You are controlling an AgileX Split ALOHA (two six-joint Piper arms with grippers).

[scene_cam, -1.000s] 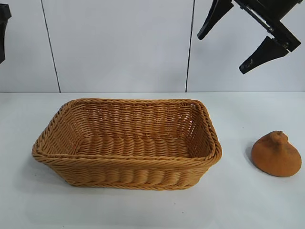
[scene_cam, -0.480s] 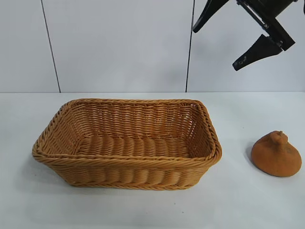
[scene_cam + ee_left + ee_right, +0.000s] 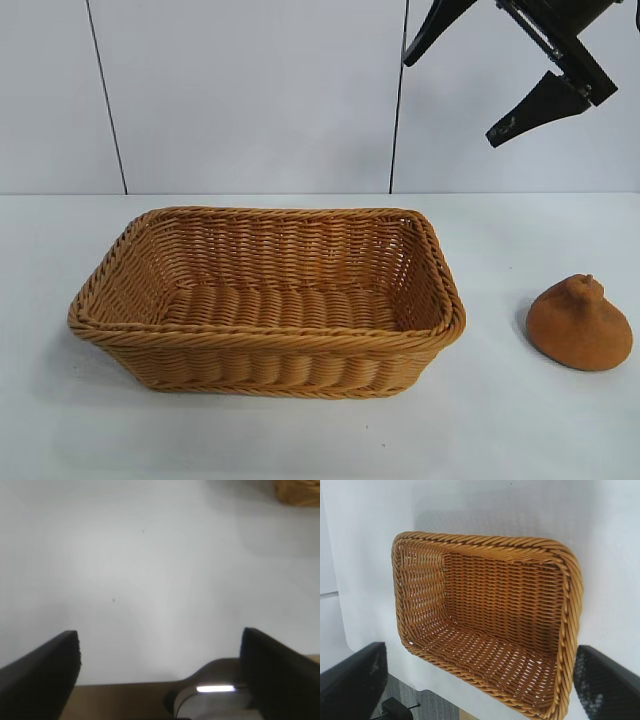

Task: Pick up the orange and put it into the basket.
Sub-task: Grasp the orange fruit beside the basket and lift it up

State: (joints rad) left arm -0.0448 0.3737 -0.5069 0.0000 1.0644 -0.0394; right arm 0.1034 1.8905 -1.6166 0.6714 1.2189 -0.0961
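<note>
The orange (image 3: 580, 325) sits on the white table to the right of the basket (image 3: 270, 365), apart from it, with its knobbly neck up. The basket is empty. My right gripper (image 3: 448, 102) hangs open and empty high above the basket's right end, well above and left of the orange. In the right wrist view the gripper (image 3: 480, 650) looks down into the basket (image 3: 485, 541); the orange is out of that view. My left gripper (image 3: 160, 635) is open and empty over bare table; a corner of the basket (image 3: 300, 492) shows far off. It is out of the exterior view.
The white table (image 3: 520, 430) runs back to a white panelled wall (image 3: 250, 100). The table's edge and grey floor (image 3: 410, 695) show in the right wrist view.
My right gripper has risen a little and shifted left, still open. The bit of the left arm at the exterior view's left edge has gone out of view. Orange and basket have not moved.
</note>
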